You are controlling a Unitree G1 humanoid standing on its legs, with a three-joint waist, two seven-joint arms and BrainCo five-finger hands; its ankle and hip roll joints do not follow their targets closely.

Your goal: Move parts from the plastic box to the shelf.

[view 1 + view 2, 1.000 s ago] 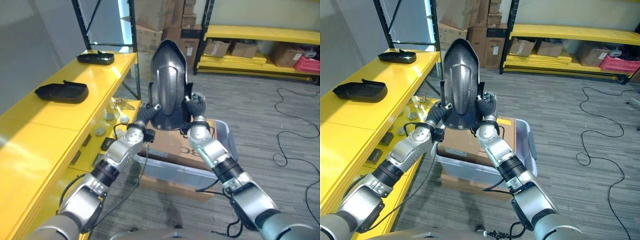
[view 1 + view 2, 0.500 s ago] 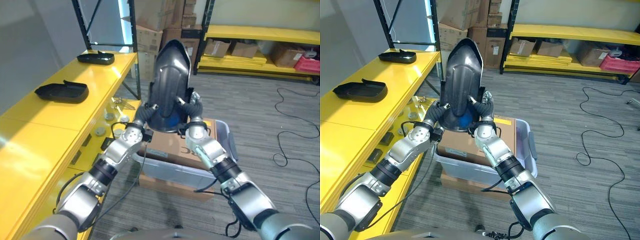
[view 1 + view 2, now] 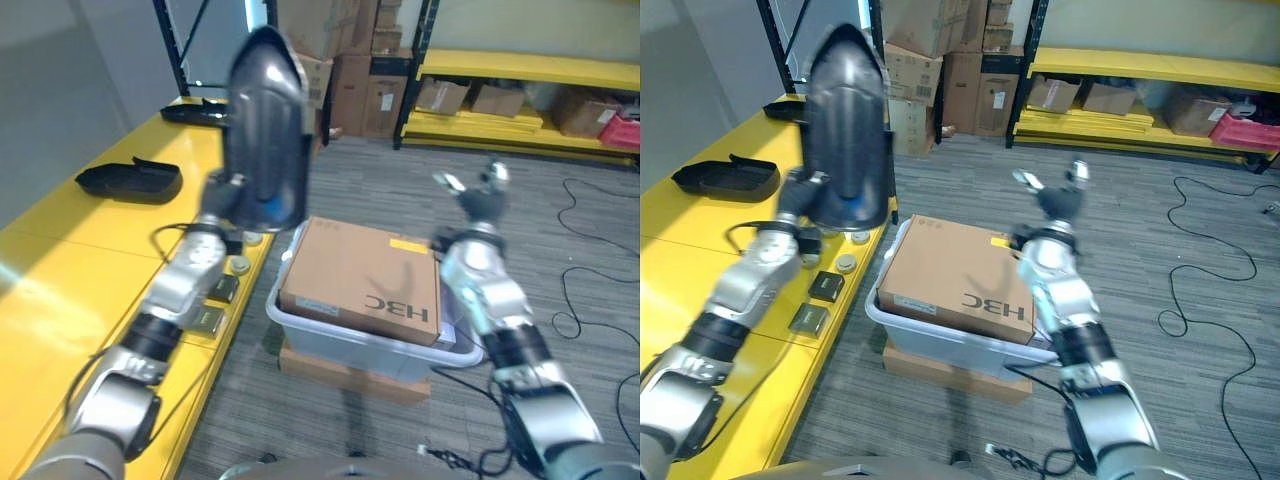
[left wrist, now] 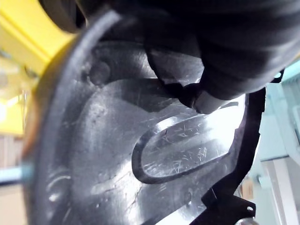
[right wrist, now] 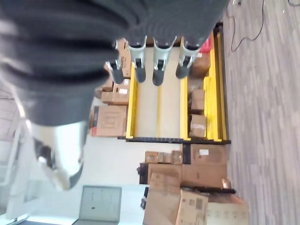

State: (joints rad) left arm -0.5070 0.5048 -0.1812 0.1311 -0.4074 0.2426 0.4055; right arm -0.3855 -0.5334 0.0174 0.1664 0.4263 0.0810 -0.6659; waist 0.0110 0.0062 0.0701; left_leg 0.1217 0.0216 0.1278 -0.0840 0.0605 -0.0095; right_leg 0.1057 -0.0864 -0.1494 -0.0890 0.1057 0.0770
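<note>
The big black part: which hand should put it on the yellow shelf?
Probably the left hand: it alone holds the black part, right above the yellow shelf. The right hand is open, away over the plastic box.

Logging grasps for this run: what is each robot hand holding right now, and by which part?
The left robot hand grips the glossy black moulded plastic cover at its lower edge. The right robot hand is open, holding nothing.

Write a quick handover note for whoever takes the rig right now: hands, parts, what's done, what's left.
Left hand: shut on the big black part, held upright above the yellow shelf's edge.
Right hand: open, raised over the plastic box, holding nothing.
Done: two black parts lie on the shelf.
Left: set the held part down. A cardboard box sits in the plastic box.
</note>
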